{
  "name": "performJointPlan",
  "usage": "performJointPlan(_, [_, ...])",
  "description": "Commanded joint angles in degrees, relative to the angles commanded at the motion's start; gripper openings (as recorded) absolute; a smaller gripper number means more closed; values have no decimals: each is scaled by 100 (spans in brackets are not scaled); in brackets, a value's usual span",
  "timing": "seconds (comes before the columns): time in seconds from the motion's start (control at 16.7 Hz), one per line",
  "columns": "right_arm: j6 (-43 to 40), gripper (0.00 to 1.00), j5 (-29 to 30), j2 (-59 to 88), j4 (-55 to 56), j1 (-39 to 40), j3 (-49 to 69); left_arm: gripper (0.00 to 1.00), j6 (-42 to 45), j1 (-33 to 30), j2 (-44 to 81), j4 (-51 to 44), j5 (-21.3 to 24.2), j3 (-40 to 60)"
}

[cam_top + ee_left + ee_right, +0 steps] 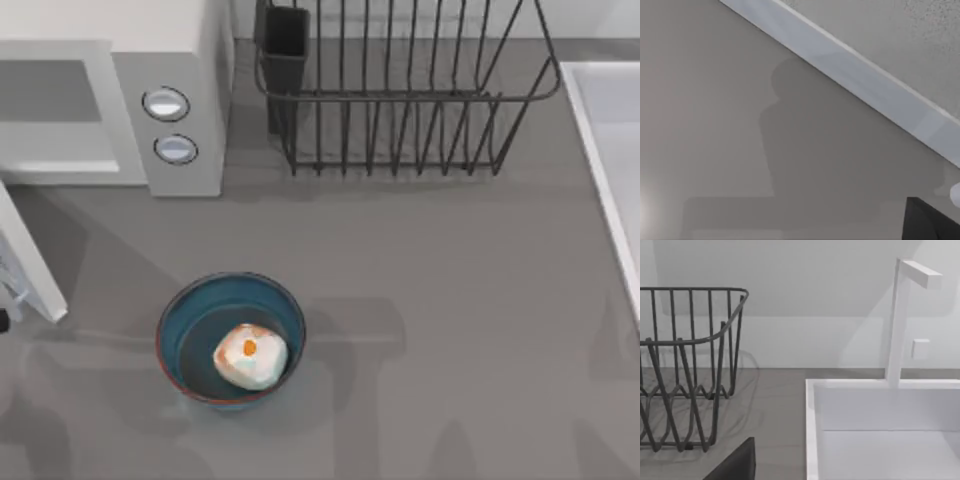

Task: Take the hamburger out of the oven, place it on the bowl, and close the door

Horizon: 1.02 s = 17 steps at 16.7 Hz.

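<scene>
The small cream-and-orange hamburger (pixel 250 357) sits in the deep blue bowl (pixel 176 318) near the white boxy oven (pixel 185 70), whose white door (pixel 28 262) hangs open at left; gripper states cannot be told, and a hurried swing could clip the bowl.

Hamburger (pixel 250 357) in bowl (pixel 230 338), toward its right side. Bowl on table (pixel 450 300), left of centre, toward near edge. Oven (pixel 110 95) at back left, directly behind bowl and well apart from it. Door (pixel 28 265) swung open, at far left edge, left of bowl. Wire rack (pixel 400 90) at back, just right of oven. Sink (pixel 610 150) at right edge, right of rack.
</scene>
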Motion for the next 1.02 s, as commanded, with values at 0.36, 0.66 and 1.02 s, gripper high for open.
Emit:
performJointPlan(0.36, [0, 100, 0, 0, 0, 0, 0, 0, -1040, -1307, -571, 59, -917, -347])
performJointPlan(0.66, [0, 100, 0, 0, 0, 0, 0, 0, -1049, -1302, -538, 64, -908, -318])
performJointPlan(1.02, [0, 100, 0, 0, 0, 0, 0, 0, -1100, -1399, 783, 588, -964, 467])
